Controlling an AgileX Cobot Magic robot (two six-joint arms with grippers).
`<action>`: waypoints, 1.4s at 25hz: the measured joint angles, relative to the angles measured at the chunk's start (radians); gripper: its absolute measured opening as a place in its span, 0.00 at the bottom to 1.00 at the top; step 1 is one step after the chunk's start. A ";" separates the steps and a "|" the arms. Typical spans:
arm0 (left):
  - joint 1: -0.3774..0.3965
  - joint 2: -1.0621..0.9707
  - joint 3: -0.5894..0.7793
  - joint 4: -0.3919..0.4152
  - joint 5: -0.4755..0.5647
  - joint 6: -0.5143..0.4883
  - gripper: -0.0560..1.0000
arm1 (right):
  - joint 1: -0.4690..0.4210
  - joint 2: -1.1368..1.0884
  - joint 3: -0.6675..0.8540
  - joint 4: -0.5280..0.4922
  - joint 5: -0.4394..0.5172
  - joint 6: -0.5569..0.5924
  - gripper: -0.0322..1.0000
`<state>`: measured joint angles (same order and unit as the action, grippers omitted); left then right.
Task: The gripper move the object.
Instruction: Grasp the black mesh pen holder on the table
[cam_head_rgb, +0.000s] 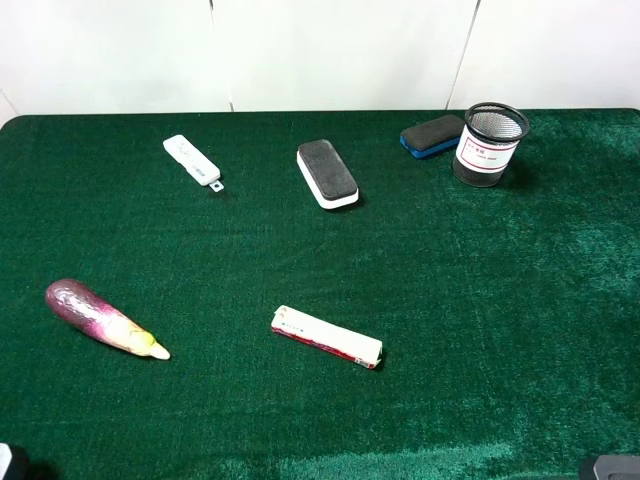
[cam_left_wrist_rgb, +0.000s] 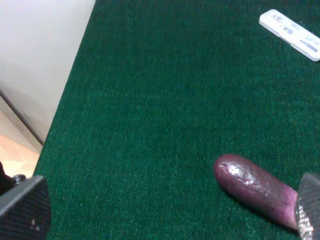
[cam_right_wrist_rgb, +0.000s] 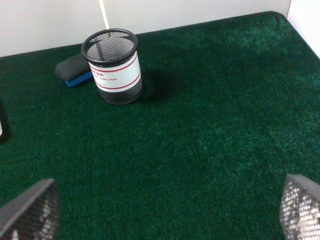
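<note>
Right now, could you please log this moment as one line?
black wire-mesh cylindrical pen cup: upright, untouched | right claw: open, facing cup | left claw: open, near purple eggplant

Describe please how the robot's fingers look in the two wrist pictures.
Only the tips show. The left fingers are flat, dark grey plates with a fine dotted grip texture. The right fingers look alike, and their mesh-like pattern of pale dots is clearer. No cables or markings can be seen.
</note>
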<state>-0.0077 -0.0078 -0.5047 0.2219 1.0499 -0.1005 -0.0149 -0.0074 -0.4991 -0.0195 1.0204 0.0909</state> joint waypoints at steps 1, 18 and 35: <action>0.000 0.000 0.000 0.000 0.000 0.000 0.99 | 0.000 0.000 0.000 0.000 0.000 0.000 0.67; 0.000 0.000 0.000 0.000 0.000 0.000 0.99 | 0.000 0.005 -0.012 0.003 -0.006 0.000 0.67; 0.000 0.000 0.000 0.000 0.000 0.000 0.99 | 0.000 0.712 -0.380 0.019 -0.014 -0.003 0.67</action>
<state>-0.0077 -0.0078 -0.5047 0.2219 1.0499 -0.1005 -0.0149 0.7051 -0.8794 0.0000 1.0065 0.0881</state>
